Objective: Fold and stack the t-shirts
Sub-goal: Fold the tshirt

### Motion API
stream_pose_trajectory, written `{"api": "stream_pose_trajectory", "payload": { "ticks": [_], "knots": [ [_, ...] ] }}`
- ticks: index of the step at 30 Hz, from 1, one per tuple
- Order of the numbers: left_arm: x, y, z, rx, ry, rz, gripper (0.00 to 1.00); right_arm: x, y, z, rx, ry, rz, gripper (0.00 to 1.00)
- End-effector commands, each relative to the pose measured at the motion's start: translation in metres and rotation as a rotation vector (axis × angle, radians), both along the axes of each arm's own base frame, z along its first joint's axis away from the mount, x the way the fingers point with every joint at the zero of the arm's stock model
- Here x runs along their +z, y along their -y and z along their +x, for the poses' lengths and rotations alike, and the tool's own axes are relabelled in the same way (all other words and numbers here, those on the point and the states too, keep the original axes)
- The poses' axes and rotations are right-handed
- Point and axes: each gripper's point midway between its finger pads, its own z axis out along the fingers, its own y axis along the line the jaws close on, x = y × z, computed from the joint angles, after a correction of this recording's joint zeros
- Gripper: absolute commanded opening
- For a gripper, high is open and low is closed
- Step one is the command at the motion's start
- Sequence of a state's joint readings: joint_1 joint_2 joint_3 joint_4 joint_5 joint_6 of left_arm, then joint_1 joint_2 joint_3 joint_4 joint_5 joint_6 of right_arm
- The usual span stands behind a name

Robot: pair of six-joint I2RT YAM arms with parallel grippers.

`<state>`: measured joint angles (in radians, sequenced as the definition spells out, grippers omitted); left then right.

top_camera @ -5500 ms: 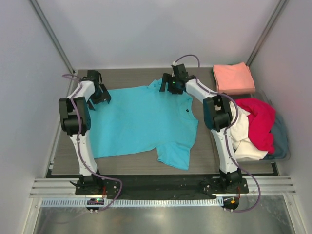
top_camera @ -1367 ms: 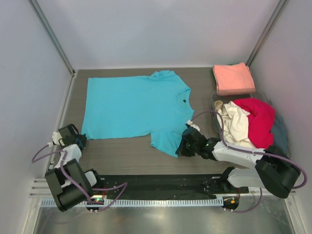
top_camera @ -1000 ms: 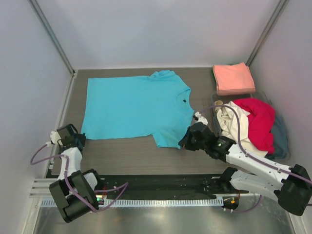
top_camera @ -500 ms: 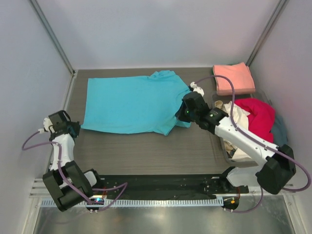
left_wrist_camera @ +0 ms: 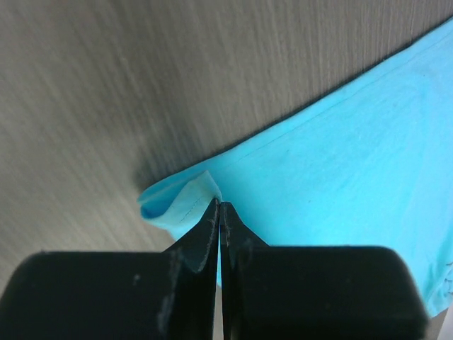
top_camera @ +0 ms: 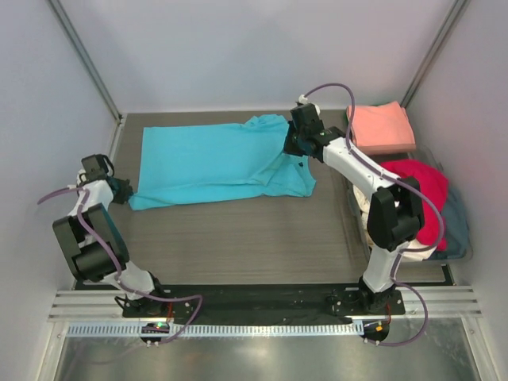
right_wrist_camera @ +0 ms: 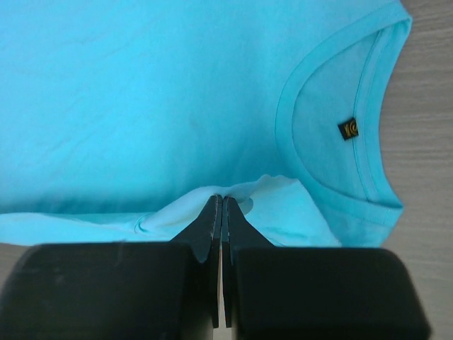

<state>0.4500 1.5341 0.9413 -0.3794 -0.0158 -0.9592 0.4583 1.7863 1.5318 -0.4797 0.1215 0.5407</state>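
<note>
**Turquoise shirt folded over lengthwise**

On the table [top_camera: 238,230], the turquoise t-shirt [top_camera: 206,159] is now laid as a narrow band across the upper centre of the top view. Its lower edge has been carried up over the body within the last second, so the first fold is judged nearly done. Red and cream shirts [top_camera: 421,194] are heaped at right, and a salmon-pink one [top_camera: 379,125] sits folded at upper right. Fabric is pinched by the right gripper [right_wrist_camera: 221,205] beside the neck label [right_wrist_camera: 347,128], and the hem corner by the left gripper [left_wrist_camera: 219,211].

Lab test booth: bare white walls [top_camera: 254,55], metal frame posts [top_camera: 86,59]
</note>
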Motion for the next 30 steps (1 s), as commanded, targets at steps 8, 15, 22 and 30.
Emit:
{"api": "stream_pose_trajectory", "payload": {
  "ticks": [8,15,22,30],
  "knots": [
    [-0.004,0.014,0.05,-0.131,-0.071,0.07,0.0,0.001,0.014,0.064,-0.016,0.038,-0.004,0.01],
    [-0.004,0.006,0.068,-0.187,-0.122,0.112,0.0,-0.025,0.017,0.097,-0.022,0.001,0.007,0.02],
    [0.032,0.001,0.084,-0.264,-0.121,0.165,0.55,-0.021,0.05,0.119,-0.118,-0.011,0.003,0.69],
    [0.046,0.027,0.035,-0.218,-0.026,0.146,0.75,-0.027,0.063,0.053,-0.126,-0.062,0.052,0.75]
  ]
}}
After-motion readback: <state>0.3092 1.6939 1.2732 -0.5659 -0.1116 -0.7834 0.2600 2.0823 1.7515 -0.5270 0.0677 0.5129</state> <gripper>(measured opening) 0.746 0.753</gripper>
